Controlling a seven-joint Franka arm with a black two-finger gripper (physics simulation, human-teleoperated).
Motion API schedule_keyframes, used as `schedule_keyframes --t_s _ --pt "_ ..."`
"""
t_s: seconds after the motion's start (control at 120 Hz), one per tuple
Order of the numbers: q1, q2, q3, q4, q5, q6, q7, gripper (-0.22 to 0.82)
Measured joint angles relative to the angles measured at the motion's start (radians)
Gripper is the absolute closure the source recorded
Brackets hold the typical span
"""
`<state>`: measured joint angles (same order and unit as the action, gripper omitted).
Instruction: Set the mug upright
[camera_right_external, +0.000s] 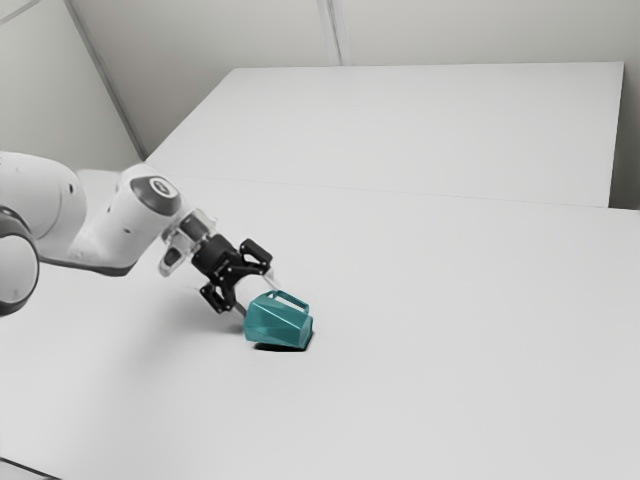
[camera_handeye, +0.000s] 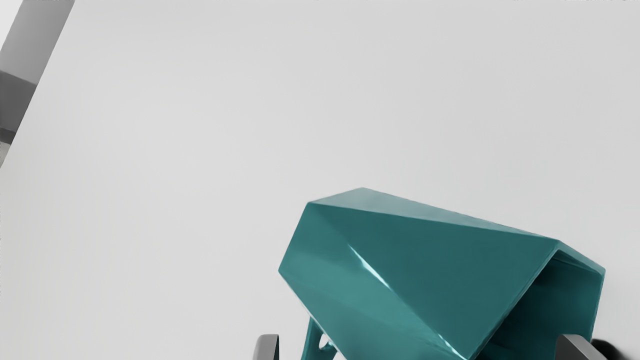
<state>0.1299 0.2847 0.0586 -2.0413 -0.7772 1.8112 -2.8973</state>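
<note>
We find the gripper open wide, one finger on the handle side and the other by the open mouth. We see no closed hold on the mug; whether either fingertip grazes it, we cannot tell. Behind the gripper, the arm reaches down at a slant from the exterior view's left. The mug lies on its side on the table, mouth toward the gripper and base toward the exterior view's right, with its handle uppermost. It is not upright, so in our judgement the righting remains to be done. We note these risks. Closing along this line could set one finger inside the mouth and the other against the handle or a sloping facet, giving an uneven bite. The faceted wall looks smooth; pads meeting it at an angle could slide and roll the mug aside. Pressing from the mouth side could push it along the table instead of tipping it. Should a hold be gained, turning too little before release could let the mug topple back.
</note>
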Motion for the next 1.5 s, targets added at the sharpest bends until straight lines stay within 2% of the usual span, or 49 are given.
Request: schedule_keyframes --t_s 0.158,0.217,0.375,0.475,0.558,0.9,1.108,1.3,1.5 --pt "-0.009 0.003 -0.009 -0.012 -0.029 0.018 0.0 0.02" --pt "-0.009 0.002 -0.009 -0.013 -0.03 0.022 0.0 0.12" --pt "-0.01 -0.001 -0.009 -0.013 -0.021 0.027 0.0 0.49" --pt "-0.012 -0.008 -0.009 -0.012 -0.02 0.029 0.0 0.63" --pt "-0.022 -0.022 -0.01 -0.009 -0.022 0.03 0.0 0.71" --pt "-0.079 -0.073 -0.016 -0.011 0.054 0.074 0.0 0.77" --pt "-0.15 -0.146 -0.017 -0.012 0.287 0.154 0.0 0.78" --pt "-0.182 -0.173 -0.019 -0.013 0.521 0.238 0.0 0.79" --pt "-0.198 -0.196 -0.059 -0.05 0.653 0.347 0.0 0.79"
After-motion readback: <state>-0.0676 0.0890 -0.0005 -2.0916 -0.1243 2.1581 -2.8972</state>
